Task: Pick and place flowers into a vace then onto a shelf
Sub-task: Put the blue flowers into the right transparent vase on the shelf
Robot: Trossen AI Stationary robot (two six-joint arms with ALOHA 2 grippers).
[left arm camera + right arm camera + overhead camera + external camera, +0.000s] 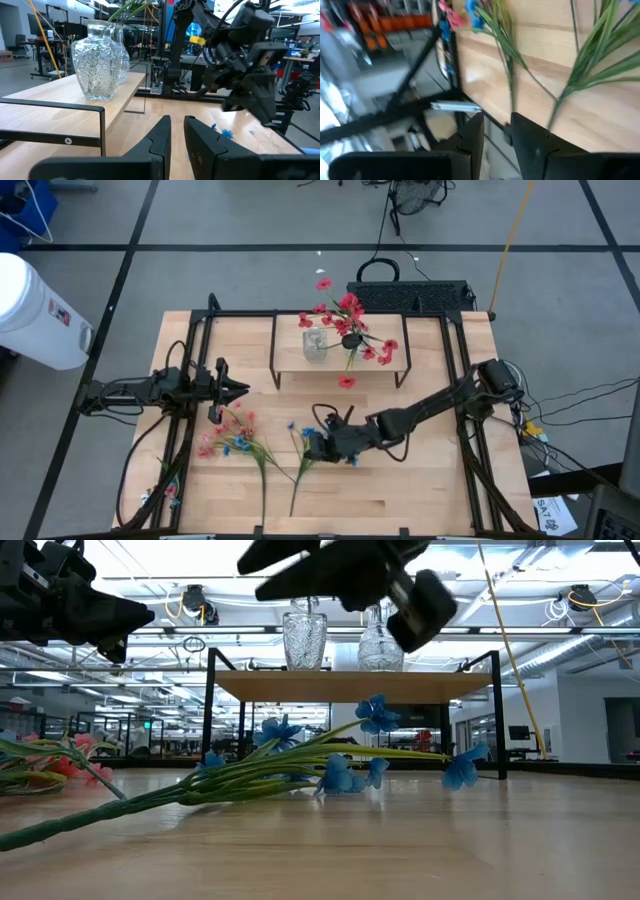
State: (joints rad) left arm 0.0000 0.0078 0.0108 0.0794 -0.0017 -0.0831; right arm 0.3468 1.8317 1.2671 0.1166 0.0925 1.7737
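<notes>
The red flowers (345, 320) stand with their stems in a glass vase (350, 340) on the shelf (290, 358) at the back. A second glass vase (314, 345) stands beside it with nothing in it. The blue flowers (300, 460) and the pink flowers (230, 438) lie flat on the table, stems toward the near edge. My right gripper (318, 442) hovers over the blue blossoms (378, 715) with a narrow gap between its fingers and nothing in it. At the table's left my left gripper (243, 389) waits level, fingers nearly together, holding nothing.
Black frame rails (190, 380) run along the table's left and right sides. The shelf's thin black legs (211, 720) stand behind the blue flowers. A black box (410, 295) sits at the far edge. Bare wood (420, 480) lies at the near right.
</notes>
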